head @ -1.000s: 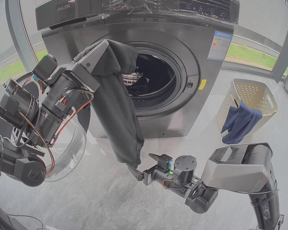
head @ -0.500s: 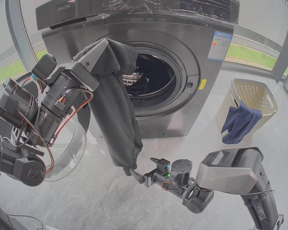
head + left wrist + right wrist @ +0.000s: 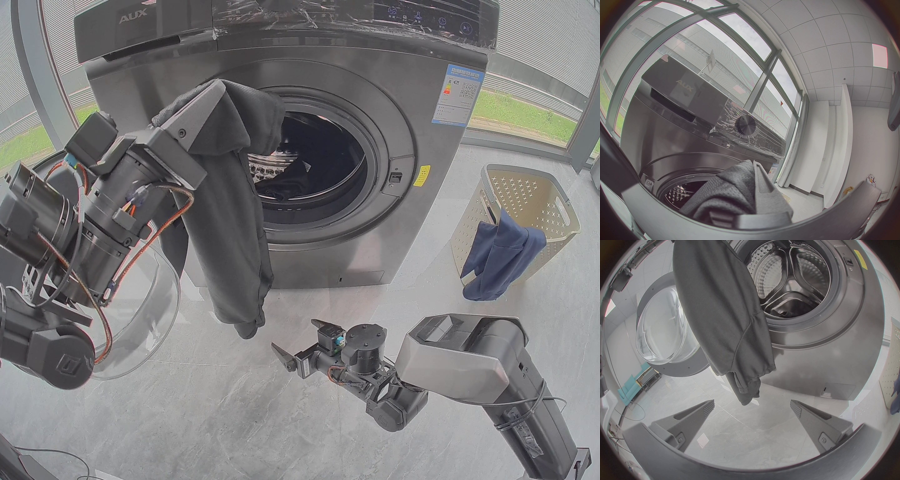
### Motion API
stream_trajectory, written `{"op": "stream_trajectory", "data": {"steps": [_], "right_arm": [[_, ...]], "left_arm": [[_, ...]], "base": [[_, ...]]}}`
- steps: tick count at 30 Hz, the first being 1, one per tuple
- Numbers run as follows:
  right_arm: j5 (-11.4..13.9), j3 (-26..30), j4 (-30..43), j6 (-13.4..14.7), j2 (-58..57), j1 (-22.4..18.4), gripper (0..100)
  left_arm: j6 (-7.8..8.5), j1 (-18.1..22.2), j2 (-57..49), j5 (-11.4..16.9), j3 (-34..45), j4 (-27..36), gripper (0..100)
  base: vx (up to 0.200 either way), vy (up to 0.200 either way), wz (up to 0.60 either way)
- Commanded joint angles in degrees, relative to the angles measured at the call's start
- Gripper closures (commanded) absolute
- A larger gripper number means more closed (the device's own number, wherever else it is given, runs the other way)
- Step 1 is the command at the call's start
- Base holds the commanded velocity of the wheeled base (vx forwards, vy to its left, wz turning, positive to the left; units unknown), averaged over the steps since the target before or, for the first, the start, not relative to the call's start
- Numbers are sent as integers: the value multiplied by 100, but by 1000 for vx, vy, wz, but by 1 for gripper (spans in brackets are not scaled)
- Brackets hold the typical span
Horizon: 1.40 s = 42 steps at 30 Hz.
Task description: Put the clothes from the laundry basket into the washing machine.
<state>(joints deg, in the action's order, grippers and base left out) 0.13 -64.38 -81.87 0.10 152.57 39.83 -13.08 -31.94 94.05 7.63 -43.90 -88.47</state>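
**A:** Where is the grey garment (image 3: 234, 250)?

**B:** It is in the left gripper (image 3: 212, 100), which is clamped on its bunched top. That top is raised in front of the left rim of the washing machine (image 3: 375, 94) opening. The rest of the cloth hangs straight down across the front panel, and its lower end is off the floor (image 3: 219, 406).

**A:** And the right gripper (image 3: 295, 337)?

**B:** It is low over the floor, just below and to the right of the hanging hem. Its fingers (image 3: 706, 408) are spread wide with nothing between them. In the right wrist view the tip of the cloth dangles above the gap and touches neither finger.

**A:** Is the machine ready to take it?

**B:** The round glass door (image 3: 137, 312) is swung open on the left, behind the left arm. The drum (image 3: 793, 274) is exposed, and a dark piece of clothing (image 3: 287, 181) lies at its bottom.

**A:** What about the laundry basket (image 3: 531, 187)?

**B:** It stands on the floor to the right of the machine, well apart from both arms. A blue garment (image 3: 500, 256) is draped over its near rim, and part of it hangs down the outside wall.
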Motion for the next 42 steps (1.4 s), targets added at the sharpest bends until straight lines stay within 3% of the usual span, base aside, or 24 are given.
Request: {"op": "stream_trajectory", "data": {"steps": [1,16,28,42], "right_arm": [[-5,-444,49,-45,318,-1,0],[-5,-1534,330,-124,669,-159,0],[-5,-1631,356,-124,810,-36,0],[-22,-2237,514,-124,1144,87,0]], "left_arm": [[-2,12,8,2,4,-4,100],[-2,-14,8,2,13,-4,100],[-2,-23,8,2,13,-4,100],[-2,-14,8,2,13,-4,100]], "base": [[0,0,0],[0,0,0],[0,0,0],[0,0,0]]}}
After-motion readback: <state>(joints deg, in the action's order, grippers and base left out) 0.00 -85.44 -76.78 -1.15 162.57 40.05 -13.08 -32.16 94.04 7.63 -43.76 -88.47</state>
